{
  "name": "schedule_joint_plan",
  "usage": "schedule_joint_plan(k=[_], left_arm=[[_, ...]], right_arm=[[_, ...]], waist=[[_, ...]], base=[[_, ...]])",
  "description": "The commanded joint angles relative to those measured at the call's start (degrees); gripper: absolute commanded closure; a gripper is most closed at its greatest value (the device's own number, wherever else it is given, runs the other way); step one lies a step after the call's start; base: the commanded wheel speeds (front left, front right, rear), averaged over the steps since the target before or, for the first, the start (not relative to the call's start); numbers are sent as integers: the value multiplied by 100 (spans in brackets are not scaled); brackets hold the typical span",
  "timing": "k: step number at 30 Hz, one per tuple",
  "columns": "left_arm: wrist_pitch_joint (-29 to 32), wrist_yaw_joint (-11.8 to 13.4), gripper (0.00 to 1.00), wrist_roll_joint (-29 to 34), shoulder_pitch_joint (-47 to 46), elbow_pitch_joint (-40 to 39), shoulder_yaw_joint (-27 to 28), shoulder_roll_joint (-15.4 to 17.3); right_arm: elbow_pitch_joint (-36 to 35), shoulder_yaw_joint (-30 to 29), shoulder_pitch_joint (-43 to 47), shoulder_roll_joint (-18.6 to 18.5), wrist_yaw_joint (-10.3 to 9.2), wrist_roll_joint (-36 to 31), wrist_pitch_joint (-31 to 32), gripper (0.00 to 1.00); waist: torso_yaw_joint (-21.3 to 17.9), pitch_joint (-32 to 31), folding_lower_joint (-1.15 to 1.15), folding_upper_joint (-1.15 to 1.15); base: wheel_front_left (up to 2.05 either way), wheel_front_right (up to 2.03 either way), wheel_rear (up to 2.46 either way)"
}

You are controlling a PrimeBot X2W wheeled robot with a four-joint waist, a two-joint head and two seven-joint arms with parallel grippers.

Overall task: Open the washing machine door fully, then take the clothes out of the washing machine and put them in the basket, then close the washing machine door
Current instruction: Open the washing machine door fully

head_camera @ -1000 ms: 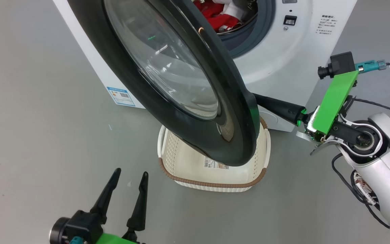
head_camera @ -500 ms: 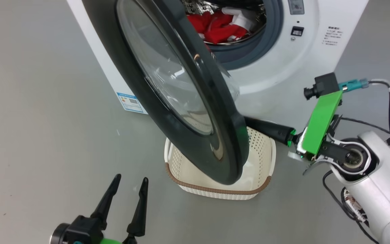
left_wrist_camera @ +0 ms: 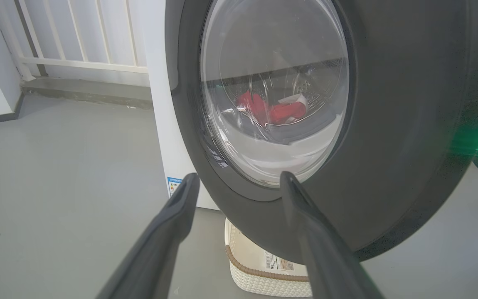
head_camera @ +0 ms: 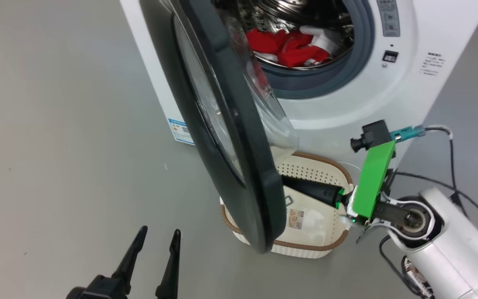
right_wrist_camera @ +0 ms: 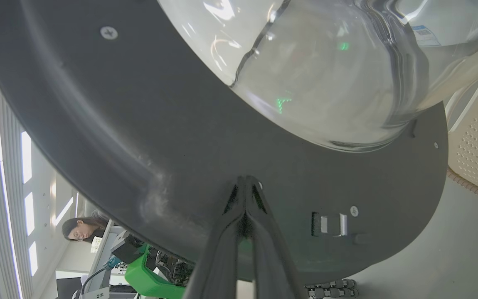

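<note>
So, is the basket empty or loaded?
Empty, as far as visible: the basket shows a bare bottom with its sticker, and the red clothes lie in the drum. The door hides part.

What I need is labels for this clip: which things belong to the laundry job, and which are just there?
Job: washing machine, washing machine door, clothes, basket, right hand shut at the door, left hand open.
Just there: white railing, person at a desk, grey floor.

One washing machine (head_camera: pixel 347 104), one door (head_camera: pixel 243 149), one basket (head_camera: pixel 314 172), seemingly one red garment (head_camera: pixel 293 52).
</note>
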Motion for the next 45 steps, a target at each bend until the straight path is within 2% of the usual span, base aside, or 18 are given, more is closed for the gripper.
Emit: schedule_joint_plan(k=[1,12,30,38,43,44,45], left_arm=[[-69,57,0,-7,-21,-139,170,61],[-69,80,0,3,140,-145,229,61],[-69,319,0,-127,301,-449,459,61],[-69,331,0,-131,299,-478,449,61],[-69,301,0,-97,266,-427,423,61],[-69,288,0,-90,262,-410,419,61],[-69,270,0,-79,257,-389,414,61]], right_arm=[[-180,77,85,140,30,-69,47,100],[-175,80,229,454,30,-178,27,100],[-23,372,-105,929,30,-315,91,100],[-31,402,-154,979,30,-320,58,100],[-70,393,-96,884,30,-416,-56,99],[-75,391,-73,860,30,-447,-115,73],[-86,393,-47,833,30,-482,-179,56]], waist=[[127,-101,0,0],[512,-272,0,0],[656,-166,0,0],[653,-155,0,0],[630,-194,0,0],[622,-206,0,0],[614,-222,0,0]], base=[[0,0,0],[0,0,0],[0,0,0],[0,0,0],[0,0,0],[0,0,0],[0,0,0]])
